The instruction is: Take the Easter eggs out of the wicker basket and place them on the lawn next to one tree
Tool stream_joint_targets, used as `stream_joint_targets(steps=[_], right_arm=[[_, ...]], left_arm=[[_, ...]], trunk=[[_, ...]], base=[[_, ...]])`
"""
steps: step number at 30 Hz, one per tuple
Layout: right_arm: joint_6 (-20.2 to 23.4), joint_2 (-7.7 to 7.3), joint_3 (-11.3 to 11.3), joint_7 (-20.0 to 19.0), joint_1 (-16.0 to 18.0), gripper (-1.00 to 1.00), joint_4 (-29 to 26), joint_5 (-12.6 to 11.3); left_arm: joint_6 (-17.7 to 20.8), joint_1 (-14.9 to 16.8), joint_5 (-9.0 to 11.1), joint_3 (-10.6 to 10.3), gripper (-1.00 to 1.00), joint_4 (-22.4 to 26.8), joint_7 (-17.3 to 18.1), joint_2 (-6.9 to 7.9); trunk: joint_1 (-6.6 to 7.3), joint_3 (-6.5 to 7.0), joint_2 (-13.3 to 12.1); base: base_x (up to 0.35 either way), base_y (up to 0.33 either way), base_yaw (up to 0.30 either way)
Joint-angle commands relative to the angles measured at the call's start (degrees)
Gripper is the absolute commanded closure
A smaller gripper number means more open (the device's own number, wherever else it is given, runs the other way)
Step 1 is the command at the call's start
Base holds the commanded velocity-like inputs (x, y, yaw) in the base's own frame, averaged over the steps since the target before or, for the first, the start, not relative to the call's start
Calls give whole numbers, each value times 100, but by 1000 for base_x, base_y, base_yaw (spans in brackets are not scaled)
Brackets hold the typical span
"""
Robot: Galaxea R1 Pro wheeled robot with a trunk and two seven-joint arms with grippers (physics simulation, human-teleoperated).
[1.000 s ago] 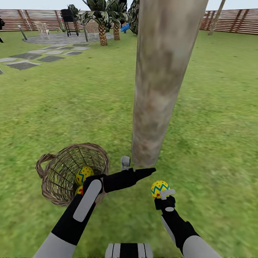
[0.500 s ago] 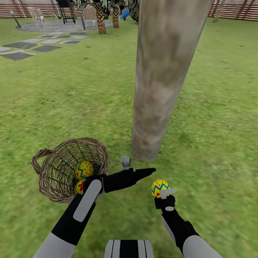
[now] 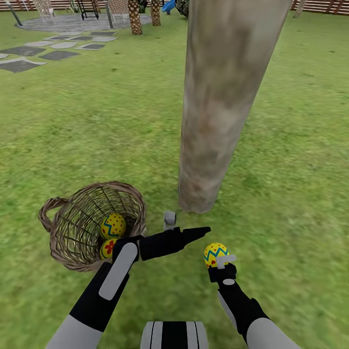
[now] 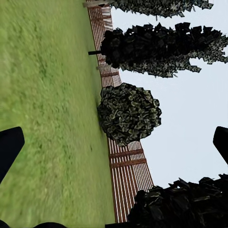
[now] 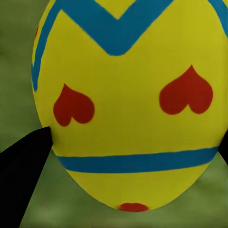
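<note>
Wide mottled lawn underfoot, with grey stepping stones far off toward the upper left of the head view. Thick pale tree trunk rising straight ahead, its base planted in the grass just beyond both arms. Wicker basket standing upright on the grass to the left of the trunk, mouth facing up, one loop handle out to its left. Two Easter eggs inside: a dotted one with a blue zigzag, and below it, touching or nearly so, a flower-painted one partly hidden by the left forearm. Left gripper beside the basket, reaching toward the trunk base, fingers spread wide apart and holding nothing; wrist view looking out at a slatted fence and a dark bush. Right gripper clamped on the third egg, near the trunk base and above the grass; egg upright, long axis vertical in the head view, zigzag band across its upper part, red hearts at mid-height, black fingers pressing both flanks.
</note>
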State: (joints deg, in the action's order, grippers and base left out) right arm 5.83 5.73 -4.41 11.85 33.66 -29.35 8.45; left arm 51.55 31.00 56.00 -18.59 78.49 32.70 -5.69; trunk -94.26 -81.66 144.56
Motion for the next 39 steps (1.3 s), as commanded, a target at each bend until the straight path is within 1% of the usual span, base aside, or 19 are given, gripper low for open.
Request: stream_joint_targets(steps=[1, 4, 9, 17, 30, 35, 36, 39], right_arm=[[59, -11, -25, 36, 1, 100, -9, 60], [61, -19, -25, 37, -1, 100, -9, 54], [65, -20, -23, 37, 1, 100, -9, 52], [67, -20, -20, 37, -1, 100, -9, 51], [68, -20, -21, 37, 1, 100, -9, 51], [68, -20, -18, 37, 1, 100, -17, 51], [68, -20, -19, 37, -1, -100, -18, 51], [68, -20, -18, 30, 0, -100, -25, 36]], left_arm=[[29, 2, 8, 5, -100, -1, 9, -2], [23, 2, 8, 5, -100, -1, 17, -2], [22, 2, 8, 5, -100, -1, 17, -13], [22, 1, 8, 5, -100, 37, 25, -20], [13, -6, 8, -4, -100, 61, 25, -20], [19, -6, 8, -1, -100, 61, 24, -20], [17, -6, 8, -2, -100, 61, 20, -20], [18, -6, 8, 1, -100, 61, 18, -20]], trunk=[[1, -4, 1], [1, -4, 1], [1, -4, 1], [1, -4, 1], [-33, -292, 19], [-33, -292, 19], [-33, -292, 19], [-33, -292, 19]], base=[[0, 0, 0], [27, 0, 0], [215, 0, 0], [6, 0, 0], [0, 0, 0], [0, 0, 0], [0, 0, 0], [0, 0, 0]])
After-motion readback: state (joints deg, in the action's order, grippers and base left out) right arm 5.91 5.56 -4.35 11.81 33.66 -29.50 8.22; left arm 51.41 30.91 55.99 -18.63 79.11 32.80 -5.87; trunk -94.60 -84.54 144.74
